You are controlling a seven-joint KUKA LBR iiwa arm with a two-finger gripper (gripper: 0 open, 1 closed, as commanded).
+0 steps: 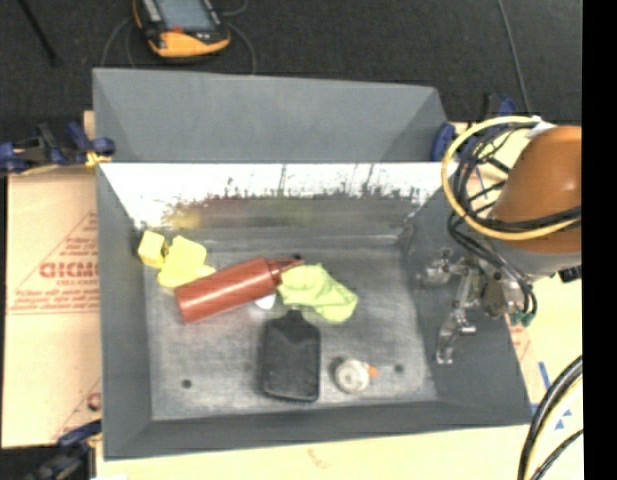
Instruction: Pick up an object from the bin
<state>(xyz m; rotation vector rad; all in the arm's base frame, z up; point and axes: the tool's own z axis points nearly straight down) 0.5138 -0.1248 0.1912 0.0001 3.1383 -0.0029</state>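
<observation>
The gripper (450, 313) hangs at the bin's (188, 363) right wall, well apart from the red bottle (223, 290); whether released or clenched, I cannot tell.

Robot lab: grey metal bin (288, 128), cabled arm (536, 183), orange handheld device (181, 23) on floor (338, 28).

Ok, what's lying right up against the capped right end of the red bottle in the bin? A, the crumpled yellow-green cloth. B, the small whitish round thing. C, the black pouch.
A: the yellow-green cloth is bunched right against the dark right end of the red bottle, near the middle of the bin.
</observation>
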